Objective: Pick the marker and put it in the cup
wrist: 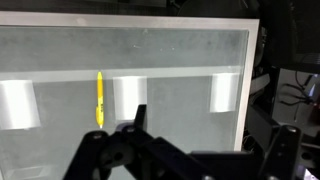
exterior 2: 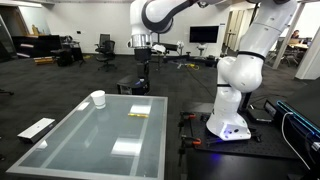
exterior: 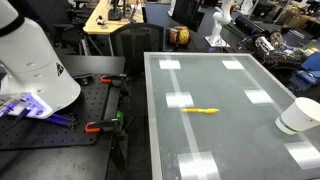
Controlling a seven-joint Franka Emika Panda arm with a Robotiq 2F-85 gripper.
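Marker [exterior: 200, 110], yellow and thin, lies flat near the middle of the glass desk [exterior: 235, 135]; well to its right the white cup [exterior: 300, 115] stands upright by the desk's edge. The tool [wrist: 212, 128] hangs high above, its jaws spread wide and empty in the wrist view. Reaching is the step in hand, I judge; next it must drop over the marker, jaws across the shaft, and close.

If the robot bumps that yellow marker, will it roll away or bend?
It probably rolls: the marker looks thin and pen-shaped, lying flat on a smooth, shiny table. It looks straight and stiff, so likely no bending. Being so small, it is probably light.
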